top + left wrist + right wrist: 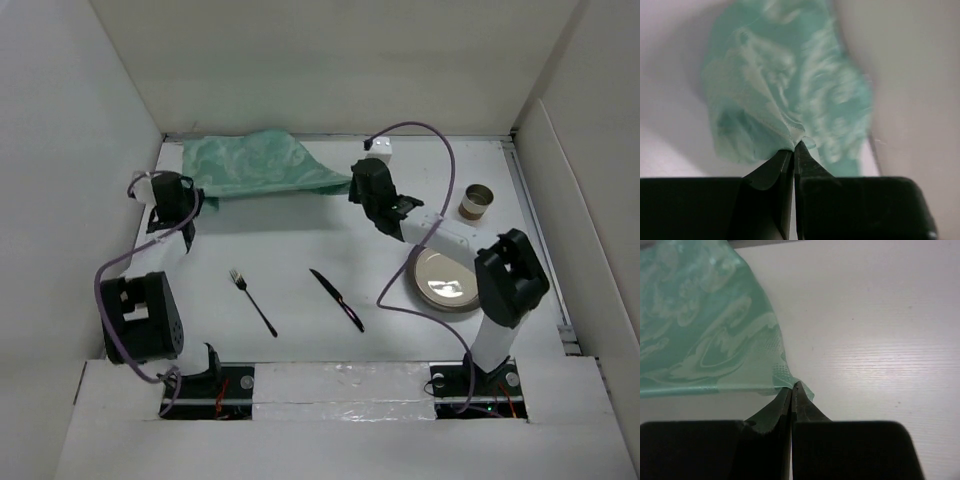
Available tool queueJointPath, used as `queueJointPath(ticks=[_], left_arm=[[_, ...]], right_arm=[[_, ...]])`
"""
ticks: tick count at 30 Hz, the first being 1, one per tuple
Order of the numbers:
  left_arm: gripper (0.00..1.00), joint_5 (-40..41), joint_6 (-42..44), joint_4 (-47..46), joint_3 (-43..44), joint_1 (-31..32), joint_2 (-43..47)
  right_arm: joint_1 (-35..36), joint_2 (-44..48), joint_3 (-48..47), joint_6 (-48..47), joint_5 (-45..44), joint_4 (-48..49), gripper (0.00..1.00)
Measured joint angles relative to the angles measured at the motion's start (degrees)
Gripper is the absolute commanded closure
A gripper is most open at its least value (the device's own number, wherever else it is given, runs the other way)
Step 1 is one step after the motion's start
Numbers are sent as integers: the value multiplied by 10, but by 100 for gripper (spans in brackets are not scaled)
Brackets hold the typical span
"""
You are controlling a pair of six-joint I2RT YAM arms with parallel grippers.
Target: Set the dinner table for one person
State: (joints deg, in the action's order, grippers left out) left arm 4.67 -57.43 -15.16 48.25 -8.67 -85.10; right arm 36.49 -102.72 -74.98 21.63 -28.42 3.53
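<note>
Both arms' jaws clench corners of the green placemat (pixel 255 165) on the white-walled dinner table (pixel 290 240).

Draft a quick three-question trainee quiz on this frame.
1. True or false: the left gripper and the right gripper are each shut on the green cloth.
2. What lies between the fork and the plate? A) spoon B) knife C) glass
3. Fill in: the cup stands on the ___ arm's side of the table.
Key: 1 true; 2 B; 3 right.
</note>
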Motion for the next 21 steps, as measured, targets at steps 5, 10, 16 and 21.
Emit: queueJointPath(ticks=[5, 10, 16, 21], left_arm=[[100, -18, 45, 14, 78, 5, 112], [100, -69, 71, 24, 110, 11, 206], [100, -159, 75, 30, 146, 27, 252], [100, -213, 82, 29, 215, 35, 193]], right_arm=[[19, 108, 35, -75, -33, 8, 100], [41, 260, 47, -135, -55, 10, 100], [60, 402, 34, -184, -57, -11, 100], [34, 401, 12, -214, -51, -24, 100]])
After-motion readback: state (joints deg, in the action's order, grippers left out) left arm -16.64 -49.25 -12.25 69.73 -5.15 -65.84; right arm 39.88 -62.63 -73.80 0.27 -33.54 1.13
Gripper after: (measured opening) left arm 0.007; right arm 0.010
